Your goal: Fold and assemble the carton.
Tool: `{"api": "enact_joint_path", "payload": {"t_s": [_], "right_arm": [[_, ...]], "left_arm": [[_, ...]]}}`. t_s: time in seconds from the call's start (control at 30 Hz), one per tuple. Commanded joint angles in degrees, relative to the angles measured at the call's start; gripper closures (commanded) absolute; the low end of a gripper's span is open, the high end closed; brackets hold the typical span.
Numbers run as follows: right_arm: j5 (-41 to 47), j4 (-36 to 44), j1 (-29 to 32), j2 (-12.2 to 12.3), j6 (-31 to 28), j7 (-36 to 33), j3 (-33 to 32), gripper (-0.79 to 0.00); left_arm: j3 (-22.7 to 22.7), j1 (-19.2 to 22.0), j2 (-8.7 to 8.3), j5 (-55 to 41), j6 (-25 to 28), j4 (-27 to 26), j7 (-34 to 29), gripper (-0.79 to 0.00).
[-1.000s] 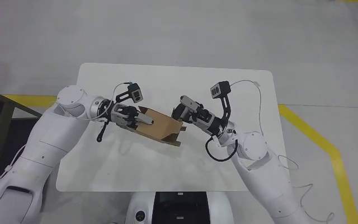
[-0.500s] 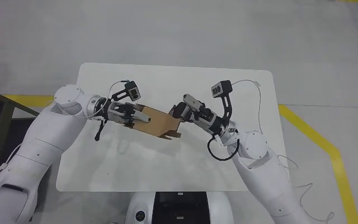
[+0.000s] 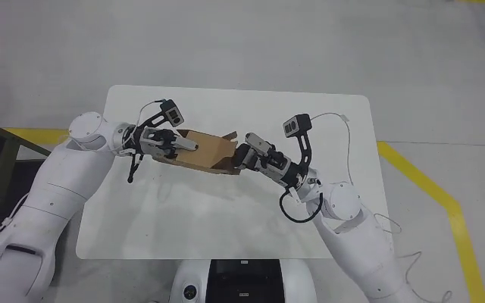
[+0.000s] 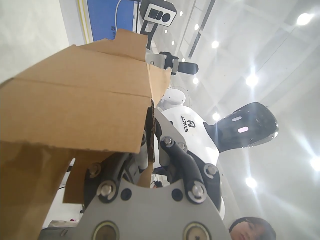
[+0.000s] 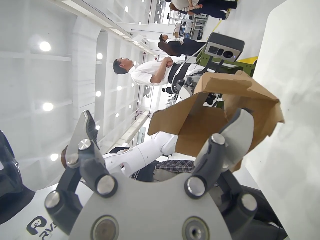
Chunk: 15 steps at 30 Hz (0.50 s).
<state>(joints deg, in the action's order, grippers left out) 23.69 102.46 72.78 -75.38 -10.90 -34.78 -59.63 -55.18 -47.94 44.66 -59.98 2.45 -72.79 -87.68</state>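
Bright, even light falls from rows of round ceiling lamps (image 4: 252, 79), which flare into star-shaped glare with long streaks in the left wrist view and glow as soft discs in the right. From above, the white bench (image 3: 227, 220) looks evenly lit, nearly washed out. The carton (image 4: 75, 101) shows one lower face in shade.

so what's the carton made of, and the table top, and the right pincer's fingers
Carton: corrugated cardboard, matte brown; thick ragged cut edges and scored creases show it.
Table: smooth plain white top, maybe laminate or plastic.
Fingers of the right pincer: pale grey, metal or hard plastic, with a dark ribbed pad, likely rubber.
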Motion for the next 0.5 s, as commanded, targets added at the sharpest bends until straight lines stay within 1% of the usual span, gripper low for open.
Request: {"api": "enact_joint_path", "payload": {"t_s": [0.0, 0.13, 0.47], "right_arm": [[0.45, 0.07, -0.22, -0.13, 0.10, -0.66, 0.97, -0.785], [1.17, 0.51, -0.44, -0.31, -0.04, -1.39, 2.08, -0.785], [0.79, 1.56, -0.87, -0.50, 0.54, -2.37, 3.70, -0.785]], "left_arm": [[-0.20, 0.20, 0.30, -0.19, 0.28, 0.28, 0.87, 0.000], [-0.37, 0.51, 0.79, 1.83, 2.10, 0.52, 3.33, 0.000], [-0.44, 0.52, 1.89, 5.23, 4.63, 1.02, 6.65, 0.000]]}}
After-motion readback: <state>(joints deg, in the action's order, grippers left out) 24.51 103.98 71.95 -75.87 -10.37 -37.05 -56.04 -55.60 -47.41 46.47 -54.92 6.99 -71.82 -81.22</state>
